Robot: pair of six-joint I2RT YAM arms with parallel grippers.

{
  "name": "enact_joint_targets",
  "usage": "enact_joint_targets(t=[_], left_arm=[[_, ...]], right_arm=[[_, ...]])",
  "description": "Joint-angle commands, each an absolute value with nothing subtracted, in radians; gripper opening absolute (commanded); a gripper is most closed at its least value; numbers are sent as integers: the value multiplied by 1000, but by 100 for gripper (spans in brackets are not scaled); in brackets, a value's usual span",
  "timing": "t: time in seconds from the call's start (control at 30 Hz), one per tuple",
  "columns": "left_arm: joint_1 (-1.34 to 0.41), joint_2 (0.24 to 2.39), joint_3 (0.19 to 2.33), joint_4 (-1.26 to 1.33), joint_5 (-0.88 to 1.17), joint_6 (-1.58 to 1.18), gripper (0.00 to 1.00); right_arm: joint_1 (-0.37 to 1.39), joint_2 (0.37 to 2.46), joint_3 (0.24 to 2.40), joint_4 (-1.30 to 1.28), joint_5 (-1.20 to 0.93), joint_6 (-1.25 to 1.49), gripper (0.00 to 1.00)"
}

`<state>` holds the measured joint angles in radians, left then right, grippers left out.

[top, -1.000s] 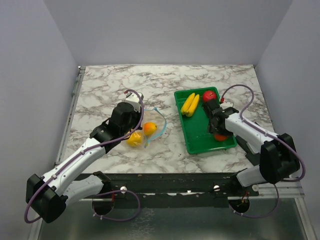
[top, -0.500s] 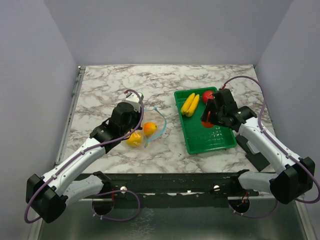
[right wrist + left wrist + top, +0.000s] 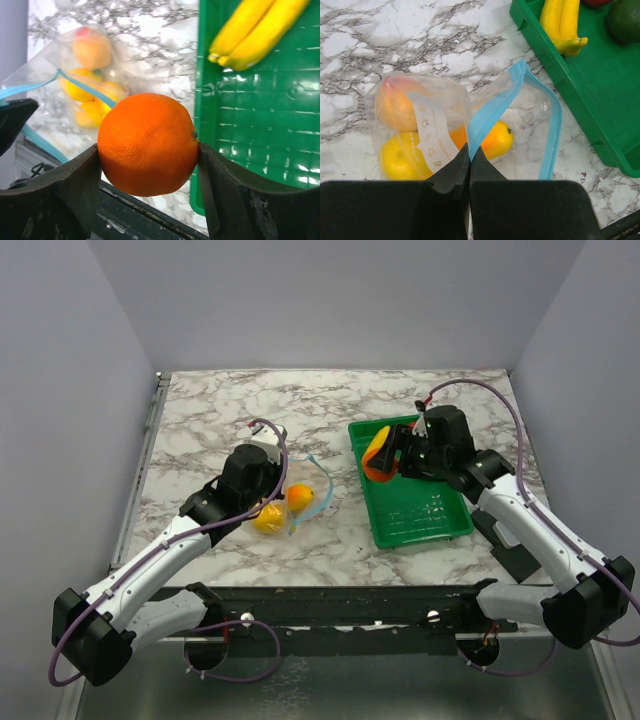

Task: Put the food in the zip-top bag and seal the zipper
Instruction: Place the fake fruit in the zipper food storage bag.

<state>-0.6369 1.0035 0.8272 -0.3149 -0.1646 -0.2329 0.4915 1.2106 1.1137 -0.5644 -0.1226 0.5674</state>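
Orange fruit (image 3: 147,144) gripped between right jaws, zipper (image 3: 491,112) pinched in left jaws

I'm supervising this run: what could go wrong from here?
The orange in the right end effector is round and held only at its sides; it could slip out on the way over. The left end effector pinches just one lip of the bag, so the mouth may sag, and a fruit sits right inside it.
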Motion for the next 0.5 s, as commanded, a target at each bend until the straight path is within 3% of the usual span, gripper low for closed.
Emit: enact_joint_targets(t=[0.0, 0.47], left_arm=[[-631, 997, 824, -298, -164, -221, 0], [-632, 999, 823, -298, -162, -222, 0]], right_arm=[[534, 1247, 1167, -485, -208, 582, 41], [749, 1431, 1309, -442, -133, 576, 41]])
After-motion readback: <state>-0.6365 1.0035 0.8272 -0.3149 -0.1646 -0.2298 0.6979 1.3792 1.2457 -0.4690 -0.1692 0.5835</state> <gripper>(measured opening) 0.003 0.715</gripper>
